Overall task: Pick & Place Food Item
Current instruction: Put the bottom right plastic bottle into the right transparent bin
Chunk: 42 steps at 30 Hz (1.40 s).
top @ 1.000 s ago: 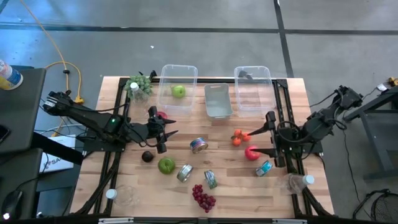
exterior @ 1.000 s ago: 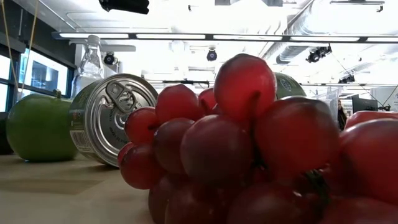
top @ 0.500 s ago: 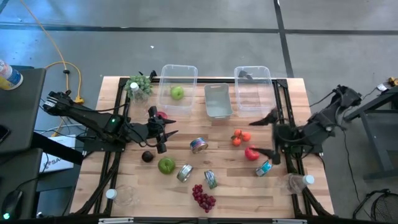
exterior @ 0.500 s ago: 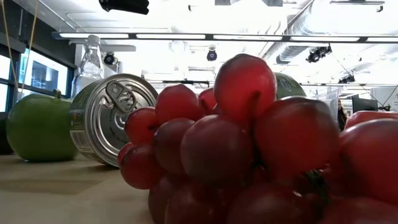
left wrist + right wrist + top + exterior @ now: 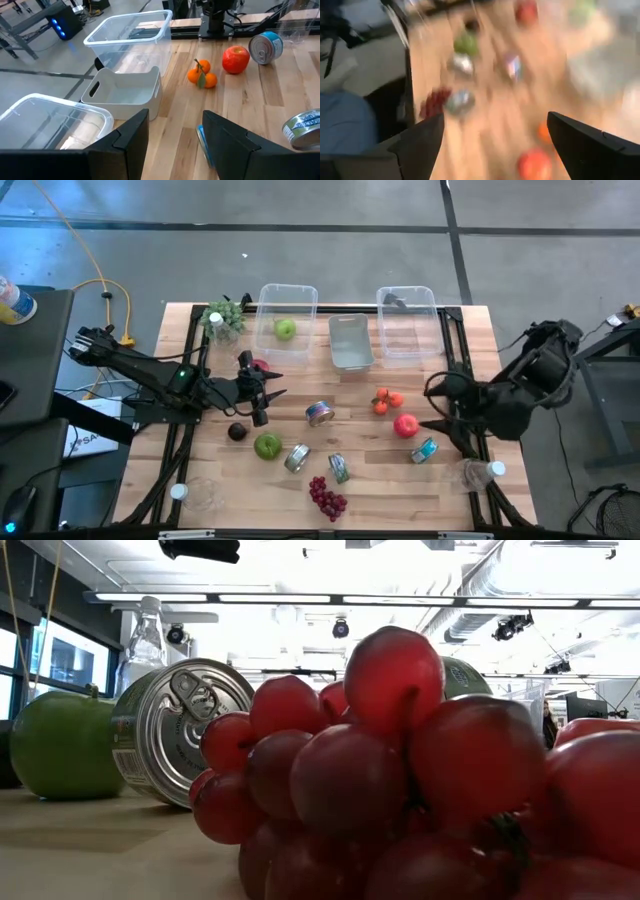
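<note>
robotics lab: concrete floor [image 5: 350, 205], ceiling ducts [image 5: 480, 610]

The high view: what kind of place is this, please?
Probably a robotics lab or workshop: a wooden table on bare concrete floor, a yellow cable trailing beside it, and exposed ceiling ducts in the low view.

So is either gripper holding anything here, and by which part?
Nothing is held: the right gripper stands open beside the red apple, and the left gripper is empty.

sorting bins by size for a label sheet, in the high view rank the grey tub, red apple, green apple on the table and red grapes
1. grey tub
2. red grapes
3. green apple and red apple: they look alike, so no ranking between them.
</note>
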{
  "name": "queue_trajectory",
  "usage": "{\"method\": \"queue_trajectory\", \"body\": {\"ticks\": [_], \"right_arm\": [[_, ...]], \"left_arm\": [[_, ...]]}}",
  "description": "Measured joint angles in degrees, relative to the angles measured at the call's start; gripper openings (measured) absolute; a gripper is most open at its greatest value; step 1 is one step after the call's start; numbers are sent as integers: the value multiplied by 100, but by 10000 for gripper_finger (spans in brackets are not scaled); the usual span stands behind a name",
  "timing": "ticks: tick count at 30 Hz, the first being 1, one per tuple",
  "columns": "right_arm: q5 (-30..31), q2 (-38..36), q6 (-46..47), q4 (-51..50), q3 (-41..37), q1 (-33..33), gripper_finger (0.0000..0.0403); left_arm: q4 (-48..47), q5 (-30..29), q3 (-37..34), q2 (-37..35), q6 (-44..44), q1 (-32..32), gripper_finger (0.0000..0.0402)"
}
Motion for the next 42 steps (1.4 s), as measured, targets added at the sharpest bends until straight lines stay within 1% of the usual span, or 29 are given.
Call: {"method": "queue_trajectory", "body": {"ticks": [2, 3, 5, 6, 9, 14, 18, 22, 25, 28, 31, 36, 38, 42], "right_arm": [[-728, 205, 949, -707, 278, -84, 338], [-1173, 280, 1383, -811, 347, -154, 335], [-2065, 312, 1798, -714, 324, -315, 329], [-2385, 301, 1997, -662, 322, -407, 325], [-2969, 304, 2767, -808, 339, -609, 312], [-3685, 299, 3628, -808, 301, -949, 281], [-3920, 279, 3951, -812, 301, -1112, 252], [-4043, 282, 4176, -809, 301, -1125, 218], [-4009, 324, 4184, -822, 271, -1065, 192], [-3830, 383, 4185, -811, 233, -961, 167], [-3796, 439, 4254, -823, 174, -877, 144], [-4492, 547, 4514, -821, 92, -841, 102], [-4462, 570, 4526, -811, 55, -841, 83], [-4212, 561, 4426, -817, -187, -841, 42]], "left_arm": [[0, 0, 0, 0, -45, 0, 177], [0, 0, 0, 0, -50, 0, 177], [0, 0, 0, 0, -62, 0, 177], [0, 0, 0, 0, -63, 0, 177], [0, 2, 0, 0, -82, 0, 177], [0, 0, 0, 0, -144, 0, 177], [-1, 3, 0, 0, -144, -2, 177], [-52, 63, 0, 0, -143, -2, 177], [-147, 155, 0, 0, -142, -2, 177], [-275, 232, 0, 0, -116, -2, 177], [-340, 232, 0, 0, 103, -2, 177], [-354, 232, 0, 0, 263, -2, 177], [-354, 232, 0, 0, 265, -2, 177], [-354, 229, 0, 0, 266, 0, 177]]}}
